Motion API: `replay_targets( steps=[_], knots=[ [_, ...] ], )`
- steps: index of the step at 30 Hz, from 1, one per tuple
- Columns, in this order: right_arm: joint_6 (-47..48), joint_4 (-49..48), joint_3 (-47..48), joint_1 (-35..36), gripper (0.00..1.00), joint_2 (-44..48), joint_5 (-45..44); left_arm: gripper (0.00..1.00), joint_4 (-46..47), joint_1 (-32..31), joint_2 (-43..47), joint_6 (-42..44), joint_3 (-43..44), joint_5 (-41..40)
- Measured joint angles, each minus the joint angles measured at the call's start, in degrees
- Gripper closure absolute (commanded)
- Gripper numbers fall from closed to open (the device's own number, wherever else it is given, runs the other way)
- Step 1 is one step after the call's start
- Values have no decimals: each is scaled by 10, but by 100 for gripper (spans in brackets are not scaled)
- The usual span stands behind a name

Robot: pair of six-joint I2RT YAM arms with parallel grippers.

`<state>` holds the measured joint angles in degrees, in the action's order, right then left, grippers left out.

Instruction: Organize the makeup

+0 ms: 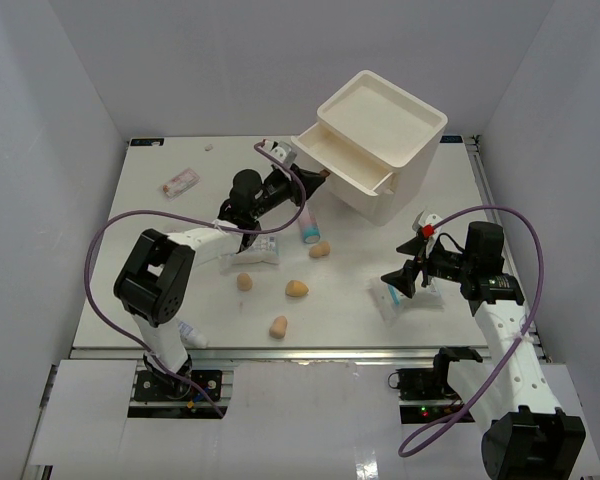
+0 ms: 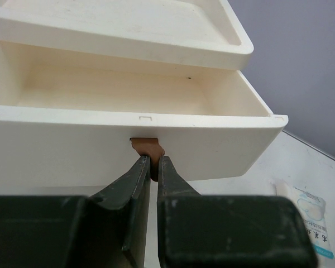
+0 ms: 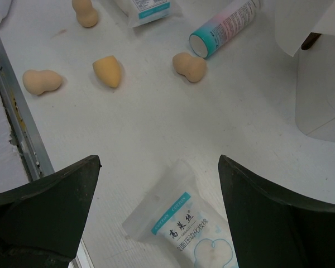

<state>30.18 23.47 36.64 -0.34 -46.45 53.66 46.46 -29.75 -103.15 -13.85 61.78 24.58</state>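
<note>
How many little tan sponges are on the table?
4. One sponge beside the bottle, one near the packet, one mid-table, one nearest the front edge. Others may hide behind arms.

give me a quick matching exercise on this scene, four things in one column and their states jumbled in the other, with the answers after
Things
1. left gripper
2. right gripper
3. drawer
4. white bottle with teal cap

States
a. lying on its side on the table
b. pulled out
c. shut on the brown knob
d. open above a white packet

Pairs: 1-c, 2-d, 3-b, 4-a
</note>
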Motion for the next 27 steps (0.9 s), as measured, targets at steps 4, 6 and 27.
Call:
replay_targets(
  steps=[4, 6, 27],
  knots=[
    [3, 0, -1, 0, 8, -1, -1, 67, -4, 2, 4, -9, -4, 5],
    [11, 0, -3, 0, 8, -3, 1, 50, -9, 3, 6, -21, -4, 10],
    [374, 151, 166, 250, 9, -175, -64, 2, -270, 44, 295, -93, -38, 50]
  ],
)
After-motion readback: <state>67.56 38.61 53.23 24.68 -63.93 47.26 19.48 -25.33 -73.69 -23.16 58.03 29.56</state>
